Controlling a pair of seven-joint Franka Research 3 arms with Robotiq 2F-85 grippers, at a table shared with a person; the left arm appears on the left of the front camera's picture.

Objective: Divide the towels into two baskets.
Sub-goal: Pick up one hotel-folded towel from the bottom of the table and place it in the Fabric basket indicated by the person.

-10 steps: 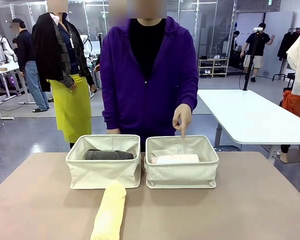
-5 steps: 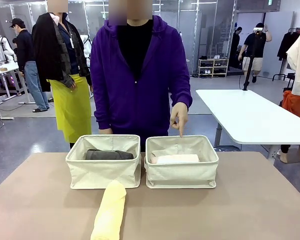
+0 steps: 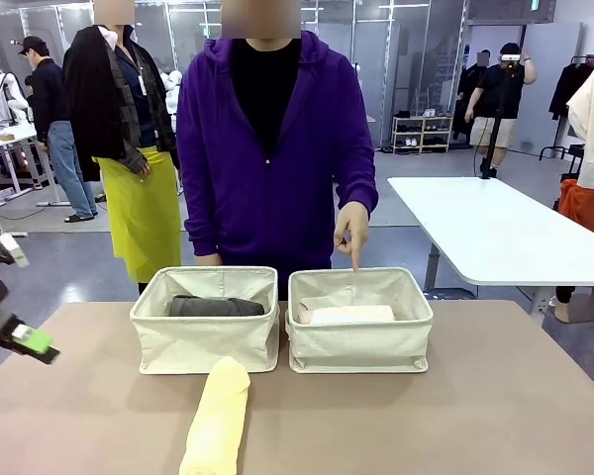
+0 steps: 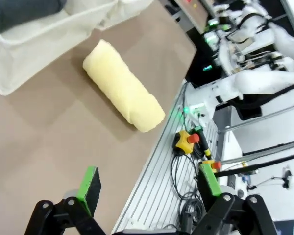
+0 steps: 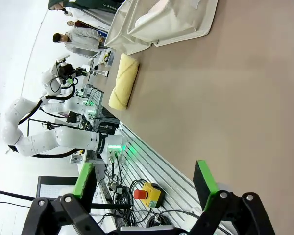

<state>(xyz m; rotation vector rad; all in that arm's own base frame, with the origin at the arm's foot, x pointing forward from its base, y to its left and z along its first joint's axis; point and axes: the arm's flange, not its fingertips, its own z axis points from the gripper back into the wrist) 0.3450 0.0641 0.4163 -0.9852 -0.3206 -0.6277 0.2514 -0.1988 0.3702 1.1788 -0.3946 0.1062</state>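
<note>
Lying lengthwise toward lower frame center on the tabletop [image 3: 495, 416]: 1 yellow towel [image 3: 218, 421]. Nearer, at left edge: left hand [image 3: 28, 341], wide open, empty. Right hand [image 5: 144, 183] equally open, empty.

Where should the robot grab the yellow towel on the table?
Probably around the middle of the yellow towel, coming from above with jaws across its narrow width. It lies flat as a long roll, its ends towards the robot and the left basket, so its sides are free.
</note>
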